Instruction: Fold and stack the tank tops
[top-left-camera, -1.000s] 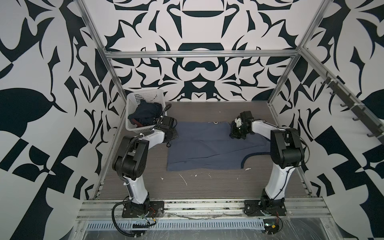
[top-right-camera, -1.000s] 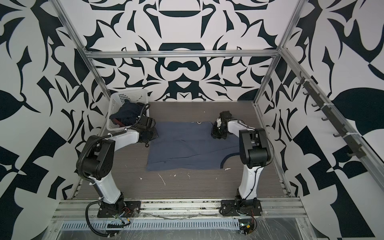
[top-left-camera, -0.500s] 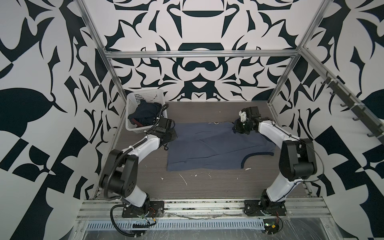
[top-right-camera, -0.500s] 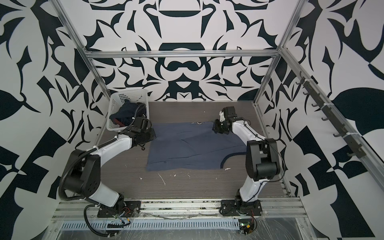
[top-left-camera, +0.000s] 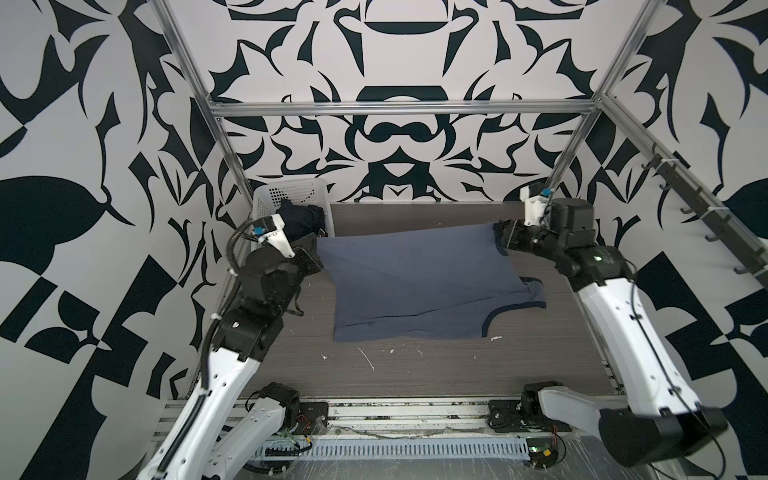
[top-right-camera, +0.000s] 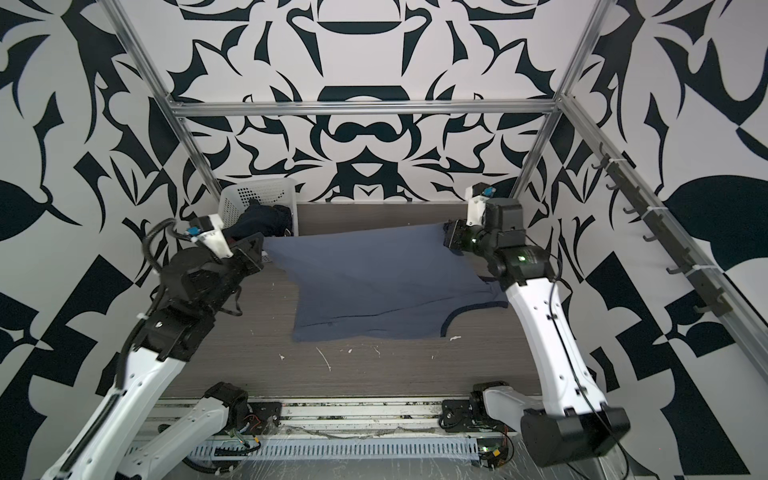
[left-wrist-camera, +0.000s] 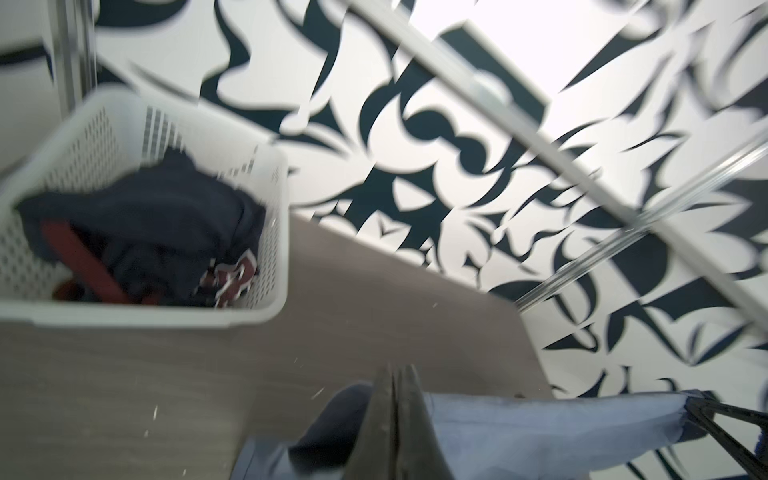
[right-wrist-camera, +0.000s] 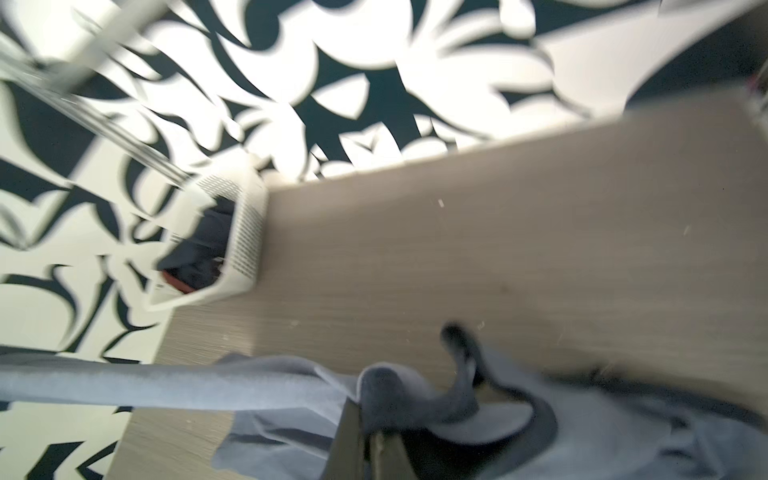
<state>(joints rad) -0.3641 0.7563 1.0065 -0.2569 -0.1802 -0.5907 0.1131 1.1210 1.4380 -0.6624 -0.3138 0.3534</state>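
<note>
Wood-grain laminate, grey-brown, makes up the surface (top-left-camera: 415, 378) that spreads beneath both sets of jaws. Over it I have the slate-blue sleeveless tank top with navy trim (top-left-camera: 415, 282), slung between the left jaws and the right jaws. Its far edge is raised off the surface and pulled into a nearly straight line from one pair to the other. Its near edge, below and in front of both pairs, lies flat on the surface.

My left jaws are pressed together on the top's far corner on their side. In the left wrist view the dark fingers (left-wrist-camera: 415, 436) meet with no gap, and the blue cloth runs away from them. My right jaws are likewise clamped on the opposite far corner. There the right wrist view shows blue fabric bunched over the fingers (right-wrist-camera: 349, 440), with a navy-trimmed loop curling just beyond them.

Just behind the left jaws sits the white perforated plastic basket (top-left-camera: 291, 187), well apart from the right jaws. Inside it lies the crumpled navy tank top with red trim (left-wrist-camera: 166, 216), touched by neither pair. Small white scraps (top-left-camera: 368, 359) are scattered on the surface, nearer to me than the cloth's near edge.
</note>
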